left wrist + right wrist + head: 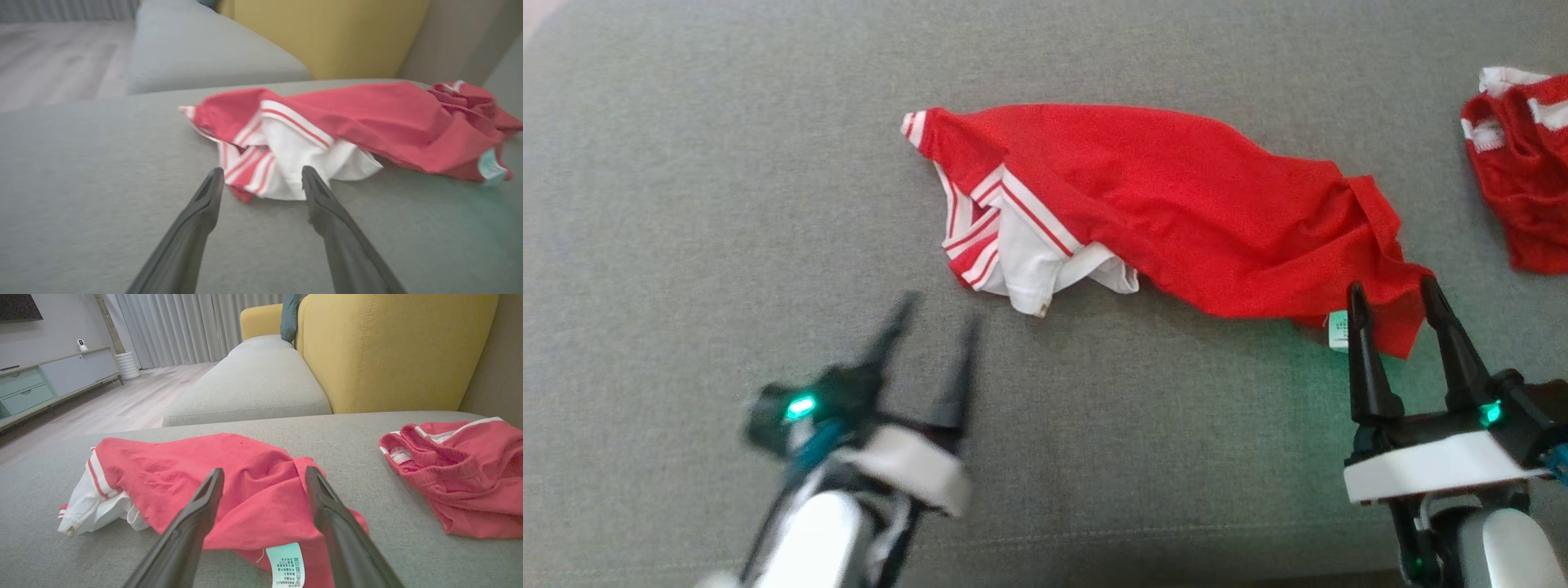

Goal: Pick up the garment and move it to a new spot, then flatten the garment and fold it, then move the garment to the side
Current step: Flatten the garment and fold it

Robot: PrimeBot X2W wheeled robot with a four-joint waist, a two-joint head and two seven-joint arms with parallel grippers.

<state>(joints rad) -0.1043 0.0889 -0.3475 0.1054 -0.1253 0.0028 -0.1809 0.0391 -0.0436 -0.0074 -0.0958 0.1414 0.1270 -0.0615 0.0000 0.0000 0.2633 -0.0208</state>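
The garment (1168,200) is a red shirt with white, red-striped trim, lying crumpled across the grey cushion (686,163). My left gripper (935,312) hovers open a short way in front of its white collar end (294,163), touching nothing. My right gripper (1390,292) is open, its fingers straddling the red hem corner by the pale green label (286,563). In the right wrist view the garment (229,477) spreads behind the fingers (196,514).
A second red garment (1519,163) with white bands lies bunched at the far right (461,473). A yellow sofa backrest (388,351) rises behind the cushion. Another grey seat cushion (249,384) and wooden floor lie beyond.
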